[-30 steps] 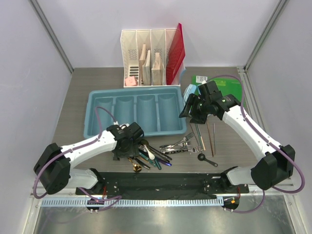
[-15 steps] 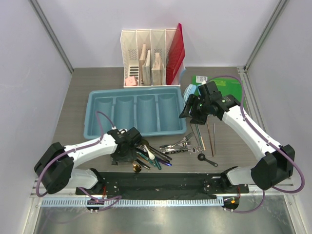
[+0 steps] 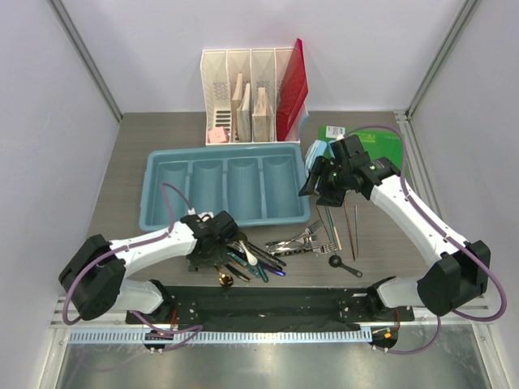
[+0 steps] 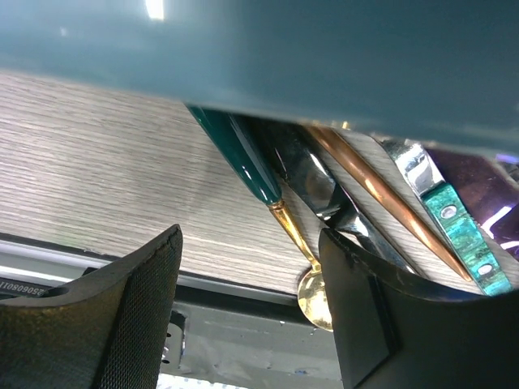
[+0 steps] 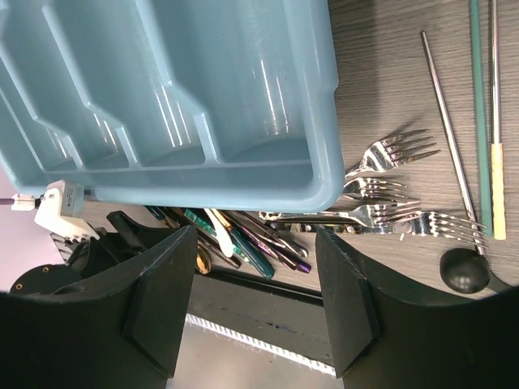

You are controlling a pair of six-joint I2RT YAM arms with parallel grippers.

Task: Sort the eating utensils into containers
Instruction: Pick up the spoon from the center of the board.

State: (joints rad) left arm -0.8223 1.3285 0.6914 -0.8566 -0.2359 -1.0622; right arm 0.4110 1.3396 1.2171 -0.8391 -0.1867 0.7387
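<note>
Near the front edge, left of centre, the left gripper (image 4: 250, 239) hangs with fingers apart, gripping nothing, over a heap of dark-handled cutlery (image 3: 258, 259), one gold spoon (image 4: 274, 204) lying between them. Further right on the table (image 3: 122, 174) lie four silver forks (image 5: 389, 198), five thin sticks (image 5: 480, 105) and one black spoon (image 5: 464, 269), just beside the blue tray (image 3: 223, 222) of four compartments. Above that tray's near right corner the right gripper (image 5: 255, 235) hovers open-fingered and holds nothing.

Below my left gripper (image 4: 247, 271), a white label strip (image 4: 28, 285) at the table's near edge carries a row of small printed digits. They are cut by the frame edge and too blurred to read reliably. White sticker (image 3: 336, 130) on green packet (image 3: 388, 144): illegible from overhead.
</note>
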